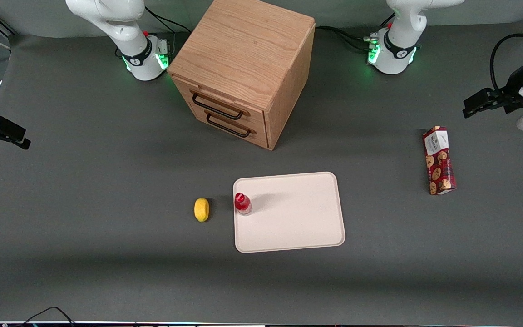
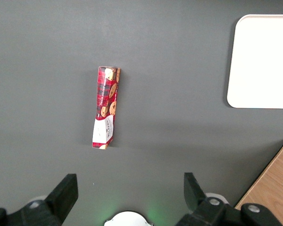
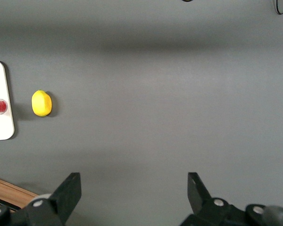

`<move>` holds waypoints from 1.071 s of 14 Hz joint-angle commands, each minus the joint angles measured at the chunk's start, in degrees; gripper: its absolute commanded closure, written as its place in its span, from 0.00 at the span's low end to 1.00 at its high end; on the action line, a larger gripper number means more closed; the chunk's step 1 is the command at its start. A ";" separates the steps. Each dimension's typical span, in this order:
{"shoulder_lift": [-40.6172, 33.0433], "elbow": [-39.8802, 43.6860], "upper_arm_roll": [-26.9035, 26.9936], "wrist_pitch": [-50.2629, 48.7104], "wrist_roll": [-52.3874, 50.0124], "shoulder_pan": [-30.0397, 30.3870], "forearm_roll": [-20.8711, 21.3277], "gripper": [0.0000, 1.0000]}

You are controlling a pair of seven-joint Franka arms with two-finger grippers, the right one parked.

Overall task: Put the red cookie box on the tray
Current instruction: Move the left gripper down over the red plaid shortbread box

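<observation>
The red cookie box (image 1: 439, 160) lies flat on the grey counter (image 1: 84, 190) toward the working arm's end, well apart from the tray (image 1: 298, 222), which sits about nine o'clock from it in the front view. Nothing holds the box. The left arm's gripper (image 2: 130, 186) hangs high above the counter, at roughly one o'clock from the box in the front view, its jaws spread wide and empty.

The step in hand looks like the reach and grasp. In the wrist view the box (image 2: 105, 107) runs nearly from twelve to six, its white label (image 2: 103, 131) at the six o'clock end, while the jaws open across from nine to three. That already suits a pinch across the narrow width, so little wrist turn should be needed. I would bring the gripper straight over the middle of the box before descending; a grip near either end would probably let the long carton tip.

On the tray (image 2: 262, 61) a small red-capped bottle (image 1: 243, 203) stands at the edge nearest the yellow lemon-like thing (image 1: 201, 209). Setting the box down on the bare part, toward the working arm, would likely avoid knocking it. The wooden drawer cabinet (image 1: 243, 68) stands farther from the front camera, clear of a direct path.
</observation>
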 commanded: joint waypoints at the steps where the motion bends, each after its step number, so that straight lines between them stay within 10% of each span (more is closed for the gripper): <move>1: 0.44 0.03 -0.72 -0.35 -0.24 0.70 0.07 0.00; 5: 1.41 -4.78 -0.37 3.59 3.26 1.40 0.51 0.00; 15: 6.40 -39.68 8.86 48.74 14.70 2.37 0.95 0.00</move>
